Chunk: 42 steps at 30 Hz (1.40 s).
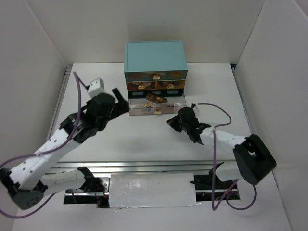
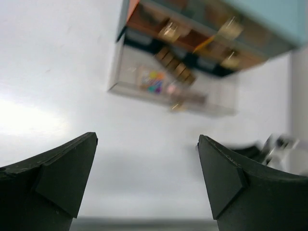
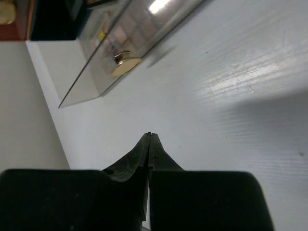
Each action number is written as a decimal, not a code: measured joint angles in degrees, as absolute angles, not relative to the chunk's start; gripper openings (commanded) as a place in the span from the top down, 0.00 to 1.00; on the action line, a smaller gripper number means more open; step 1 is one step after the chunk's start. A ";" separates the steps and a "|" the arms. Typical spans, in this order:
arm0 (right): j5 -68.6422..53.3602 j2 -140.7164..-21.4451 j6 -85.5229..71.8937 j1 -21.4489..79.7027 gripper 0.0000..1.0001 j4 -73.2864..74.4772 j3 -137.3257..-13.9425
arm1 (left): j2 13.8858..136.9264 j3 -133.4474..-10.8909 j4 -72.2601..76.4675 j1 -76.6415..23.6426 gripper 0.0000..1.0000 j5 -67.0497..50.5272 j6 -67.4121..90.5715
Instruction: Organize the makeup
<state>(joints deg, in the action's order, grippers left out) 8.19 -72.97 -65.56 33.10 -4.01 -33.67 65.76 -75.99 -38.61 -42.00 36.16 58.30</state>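
The teal chest's bottom clear drawer (image 1: pixel 166 113) is pulled out. Inside lie a brown eyeshadow palette (image 1: pixel 155 98), a small multicolour palette (image 1: pixel 148 109) and a long palette with rows of pans. The left wrist view shows the same drawer (image 2: pixel 219 103) with the brown palette (image 2: pixel 175 67) and the multicolour palette (image 2: pixel 154 83). My left gripper (image 1: pixel 122 101) (image 2: pixel 147 138) is open and empty, just left of the drawer. My right gripper (image 1: pixel 169 121) (image 3: pixel 149 134) is shut and empty, just in front of the drawer's right part, near its gold knob (image 3: pixel 126 61). Other items show through the clear fronts of the shut upper drawers.
The teal chest of drawers (image 1: pixel 155 55) stands at the back centre, its two upper rows of drawers shut. White walls close in the table (image 1: pixel 144 139) on the left, back and right. A metal rail runs along the near edge (image 1: pixel 154 166).
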 measured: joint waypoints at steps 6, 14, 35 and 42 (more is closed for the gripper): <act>10.66 -90.74 -83.50 35.99 1.00 -8.34 -38.17 | 41.15 -58.63 -43.83 -42.52 0.01 29.50 43.16; 14.46 -102.67 -96.23 36.88 1.00 -10.33 -46.30 | 18.94 -51.51 -41.34 -42.59 0.00 27.38 34.13; 15.70 -119.20 -98.19 32.77 1.00 -12.36 -67.09 | 20.10 -49.36 -39.22 -42.70 0.01 21.56 30.17; 13.89 -124.25 -96.40 30.85 1.00 -12.45 -74.96 | 20.29 -49.34 -38.96 -42.70 0.01 21.52 30.13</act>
<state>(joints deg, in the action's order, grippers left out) 13.89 -124.25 -96.40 30.85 -12.45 -74.96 20.29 -49.34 -38.96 -42.70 21.52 30.13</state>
